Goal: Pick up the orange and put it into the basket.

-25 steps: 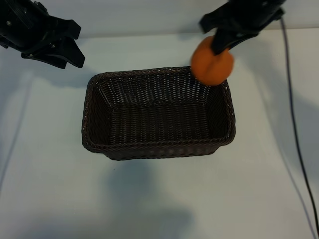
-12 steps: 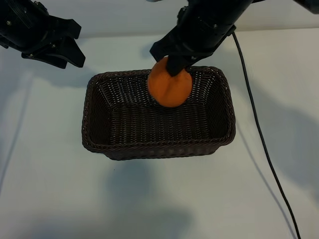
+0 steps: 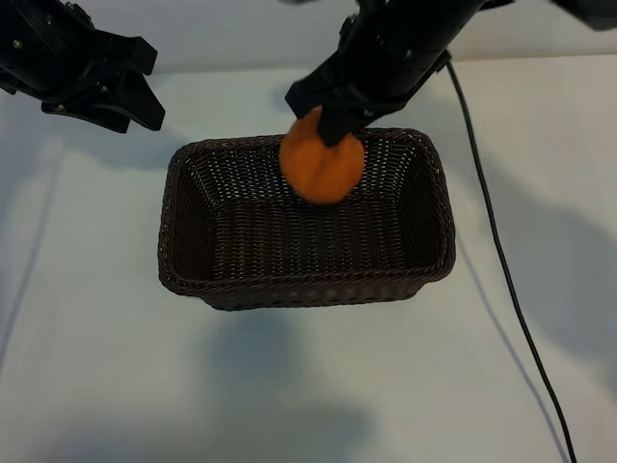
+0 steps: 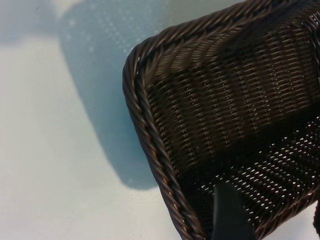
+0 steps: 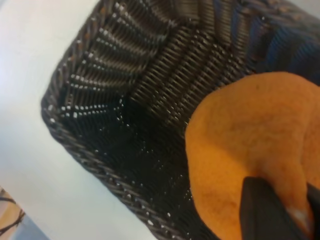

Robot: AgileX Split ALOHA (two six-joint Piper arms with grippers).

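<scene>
While the right gripper (image 3: 333,130) hangs over the basket (image 3: 193,280), we see its black fingers (image 5: 265,210) pinching the orange (image 3: 322,169) from above, so the fruit is off the weave and up in the air. From the outside camera the orange sits over the basket's far half, a little toward the middle from the far rim, with the dark floor of the basket showing beneath and around it. We cannot tell how high above the floor it hangs. In the right wrist view the orange fills the near corner, one finger pressed into its dented skin, and past it we see a rounded corner of the basket with its braided rim and sloping wall.

Beside the basket's far left corner, well apart from it, the left gripper (image 3: 130,96) is held above the white table (image 3: 96,367), its fingers spread with nothing between them. Its wrist camera looks down on that same corner of the basket, and one black fingertip (image 4: 227,212) shows over the weave.

A black cable (image 3: 501,280) trails from the right arm across the table, past the basket's right side.
</scene>
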